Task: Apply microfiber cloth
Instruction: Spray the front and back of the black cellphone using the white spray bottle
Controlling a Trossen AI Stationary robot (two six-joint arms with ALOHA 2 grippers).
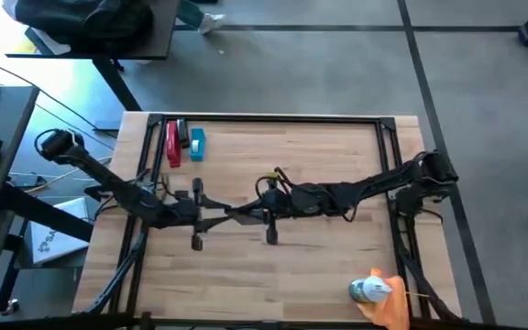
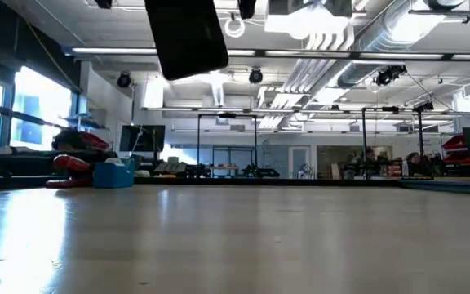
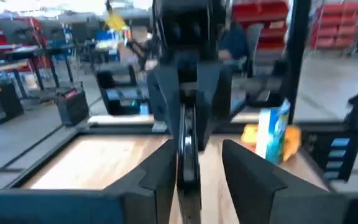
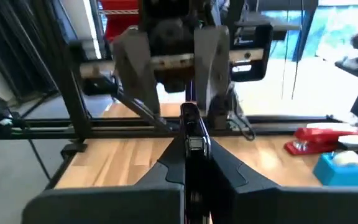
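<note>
From above, my left jaws [image 1: 211, 216] and right jaws [image 1: 257, 213] are meeting over the middle of the counter [image 1: 319, 266]; the cloth [image 1: 392, 304] is lying at its near right corner, touching a bottle [image 1: 367, 291]. A stapler [image 1: 172, 144] and blue box [image 1: 196, 145] are sitting far left.

Low down, a dark phone [image 2: 188, 34] is hanging overhead.

In both wrist views, the phone is edge-on; my right jaws are gripping one end, my left jaws are open around the other.
</note>
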